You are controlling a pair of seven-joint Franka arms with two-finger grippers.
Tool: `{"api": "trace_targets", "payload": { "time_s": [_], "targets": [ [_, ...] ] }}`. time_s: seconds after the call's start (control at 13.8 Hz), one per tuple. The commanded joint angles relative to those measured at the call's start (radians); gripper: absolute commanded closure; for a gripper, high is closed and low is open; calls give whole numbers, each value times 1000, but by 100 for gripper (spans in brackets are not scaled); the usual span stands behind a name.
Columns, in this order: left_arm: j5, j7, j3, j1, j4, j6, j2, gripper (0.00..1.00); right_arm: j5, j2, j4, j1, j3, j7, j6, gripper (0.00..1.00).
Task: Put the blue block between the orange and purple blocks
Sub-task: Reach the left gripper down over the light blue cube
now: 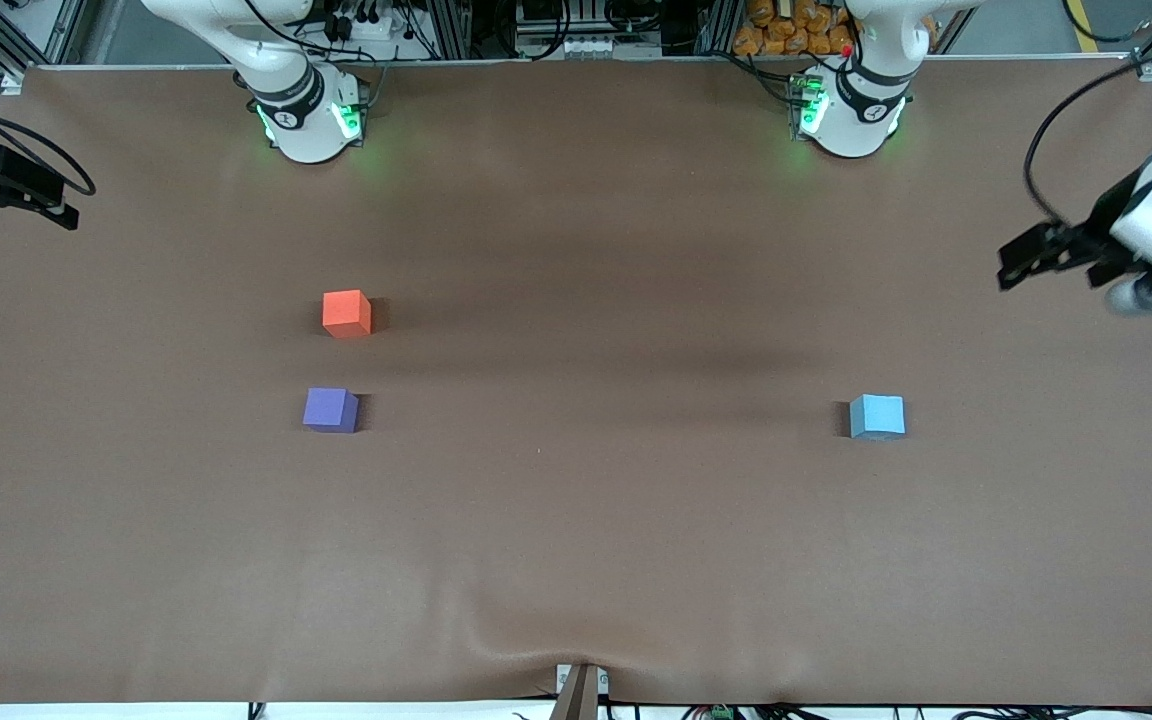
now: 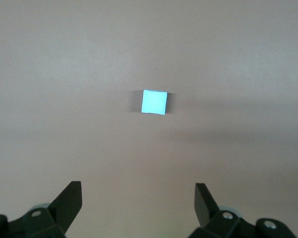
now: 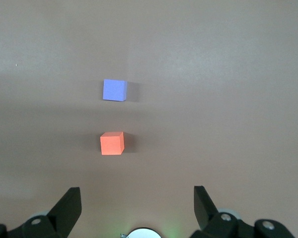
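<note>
Blue block (image 2: 154,101) sits untouched on the table, below and ahead of my left gripper (image 2: 138,198), whose fingers stand apart and empty. My right gripper (image 3: 137,199) waits, fingers apart, above the orange block (image 3: 111,143) and purple block (image 3: 114,90). Nothing is done: grasp, carry and placement between them all remain.

I see the table (image 1: 576,520) covered in matt brown cloth, faintly wrinkled at its near edge. The blue block (image 1: 877,416), orange block (image 1: 346,313) and purple block (image 1: 330,409) look matt, smooth, foam-like. Arm shells appear glossy white plastic.
</note>
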Motion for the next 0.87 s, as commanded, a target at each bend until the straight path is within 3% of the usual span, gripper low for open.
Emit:
{"api": "trace_targets", "payload": {
  "time_s": [0.0, 0.43, 0.8],
  "targets": [
    [-2, -2, -6, 10, -149, 130, -18, 0, -9, -5, 3, -4, 4, -1, -10, 0],
    [0, 0, -5, 38, -454, 495, 31, 0, -9, -5, 3, -4, 4, -1, -18, 0],
    [13, 35, -5, 47, -520, 710, 169, 0, -9, 0, 6, -8, 4, -1, -26, 0]
  ]
}}
